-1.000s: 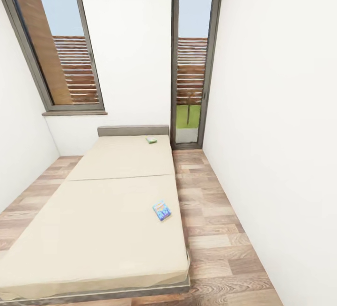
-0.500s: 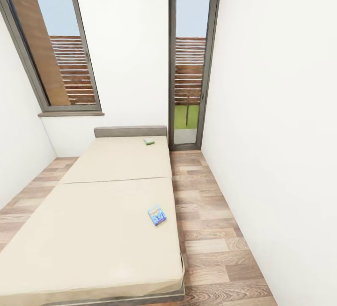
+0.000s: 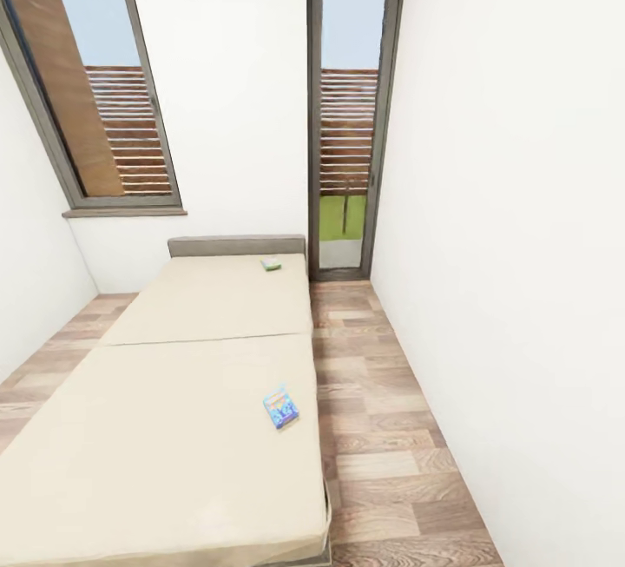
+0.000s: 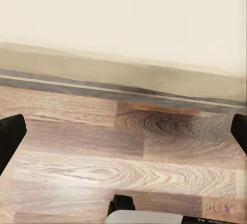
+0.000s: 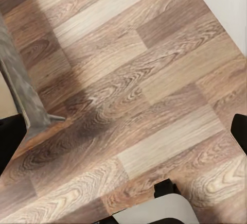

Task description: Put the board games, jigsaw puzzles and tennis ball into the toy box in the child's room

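Observation:
Two board games lie on the cream bed [image 3: 174, 445] in the head view. A blue-yellow one [image 3: 280, 407] rests near the bed's right edge, on the nearer mattress half. A white-green one [image 3: 271, 264] sits far back by the headboard. My left gripper [image 4: 123, 136] is open above the wood floor, facing the side of the bed [image 4: 123, 18], with nothing between its fingers. My right gripper [image 5: 123, 136] is open over bare floor next to the bed frame's corner [image 5: 25, 95]. The table, toy box, jigsaw puzzles and tennis ball are out of view.
A strip of wood-plank floor [image 3: 382, 428] runs between the bed's right side and the white wall [image 3: 521, 289]. A tall glass door [image 3: 347, 115] stands at the strip's far end. A large window [image 3: 95, 89] is on the back wall beyond the headboard.
The whole head picture has shifted: the bed and both game boxes sit further left and lower, so the camera has moved. The boxes keep their places on the bed.

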